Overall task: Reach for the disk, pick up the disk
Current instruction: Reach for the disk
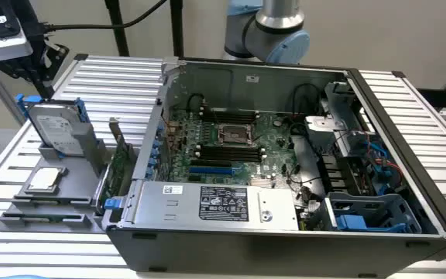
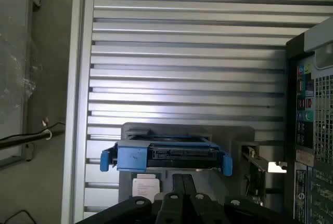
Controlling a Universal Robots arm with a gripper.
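The disk [image 1: 58, 127] is a silver-grey hard drive with a white label and blue rails. It stands upright in a grey holder [image 1: 68, 174] at the exterior view's left. From the wrist view I look down on the top edge of the disk [image 2: 166, 156], with blue rail ends on both sides. My gripper [image 1: 45, 87] hangs just above the disk's upper end without touching it. Its two dark fingers [image 2: 178, 185] lie close together, shut on nothing.
A small square silver chip [image 1: 45, 179] lies on the holder in front of the disk. An expansion card [image 1: 118, 165] stands upright beside the holder. The open computer case [image 1: 409, 116] holds a motherboard and a blue cage [image 1: 370, 212]. Everything rests on a slatted metal table [image 2: 187, 57].
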